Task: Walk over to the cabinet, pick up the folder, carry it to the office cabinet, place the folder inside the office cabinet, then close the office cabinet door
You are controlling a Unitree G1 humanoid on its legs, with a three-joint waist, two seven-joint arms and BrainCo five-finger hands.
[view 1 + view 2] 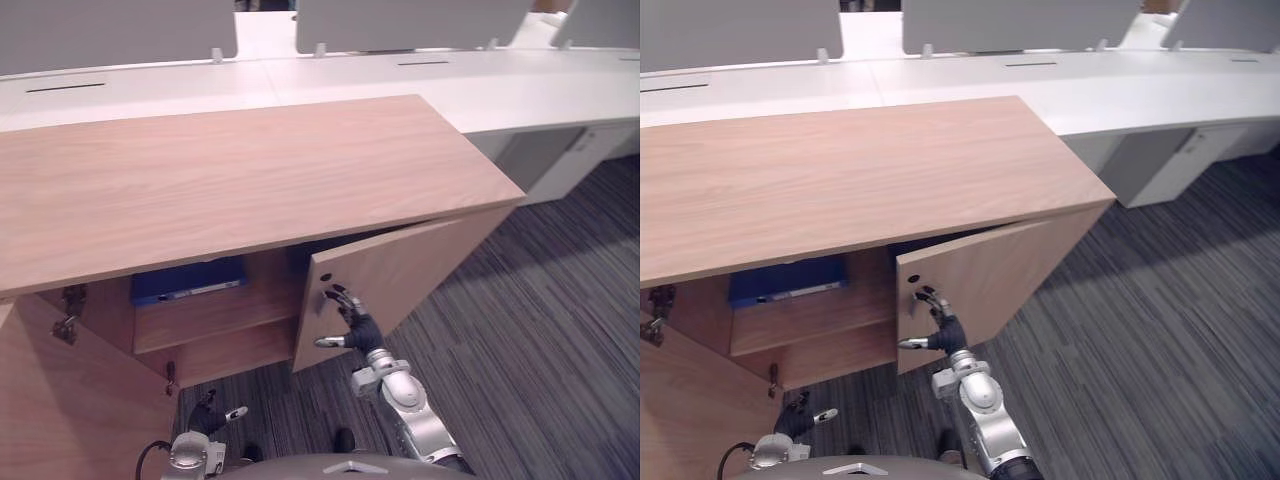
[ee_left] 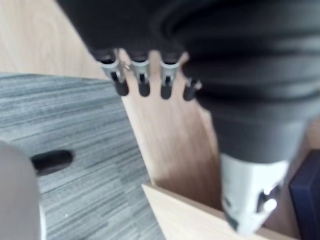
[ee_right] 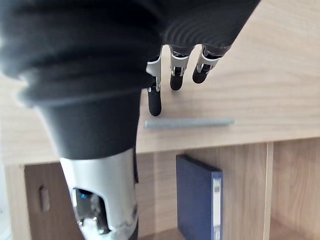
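Indoors, right hand (image 1: 356, 322) presses straight-fingered against wooden cabinet door (image 1: 420, 270) above grey carpet (image 1: 540, 340).

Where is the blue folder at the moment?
In the head views the blue folder sits on a shelf inside the wooden cabinet, just left of the half-open door by the right hand.

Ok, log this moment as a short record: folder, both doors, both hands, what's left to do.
folder: blue, on a shelf inside the office cabinet
right door: partly open
left door: swung wide open
right hand: open, straight fingers at the right door's outer face, beside its grey bar handle
left hand: open, low near the floor, holding nothing
left to do: folder is in; doors not yet closed
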